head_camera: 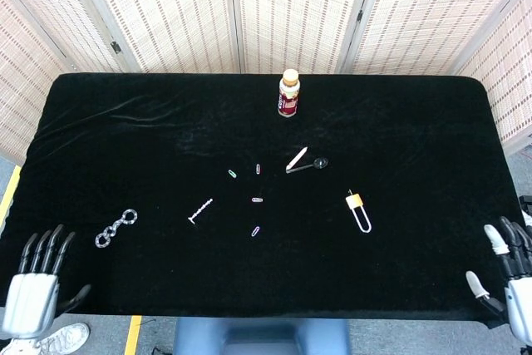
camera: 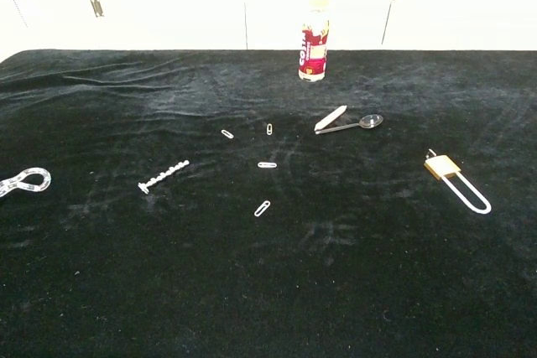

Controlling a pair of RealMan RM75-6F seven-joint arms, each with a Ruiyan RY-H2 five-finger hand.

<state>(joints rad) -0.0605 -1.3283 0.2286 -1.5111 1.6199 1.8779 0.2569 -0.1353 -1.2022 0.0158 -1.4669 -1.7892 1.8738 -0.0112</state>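
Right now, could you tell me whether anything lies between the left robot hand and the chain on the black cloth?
Nothing visible does. The left robot hand hangs open off the table's near left corner, and the chain lies just beyond it on bare black cloth. The screw lies further right, out of the way.
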